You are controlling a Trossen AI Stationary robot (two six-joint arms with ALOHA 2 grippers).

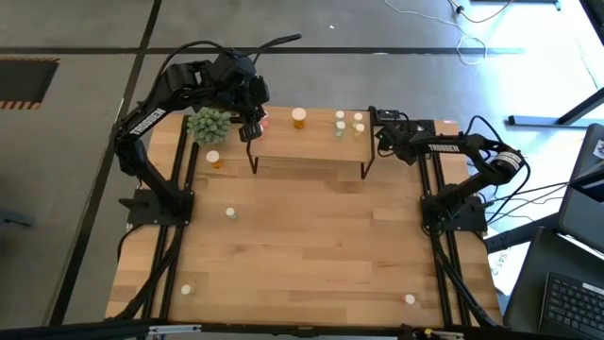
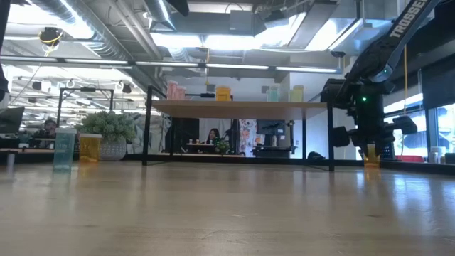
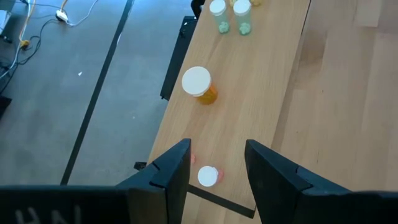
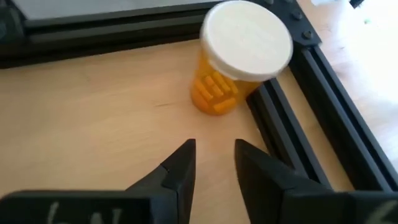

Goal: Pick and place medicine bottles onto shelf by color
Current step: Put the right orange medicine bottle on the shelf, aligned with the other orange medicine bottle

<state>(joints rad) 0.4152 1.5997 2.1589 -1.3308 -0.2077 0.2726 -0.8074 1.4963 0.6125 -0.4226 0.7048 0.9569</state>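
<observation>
Left end effector [image 3: 216,167] over shelf [image 3: 261,106], fingers apart

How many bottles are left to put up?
Done: the shelf already holds pink, orange and green bottles. In hand: nothing; the left claw hangs open over a pink bottle. Left: about five on the table, like one by the plant.
</observation>
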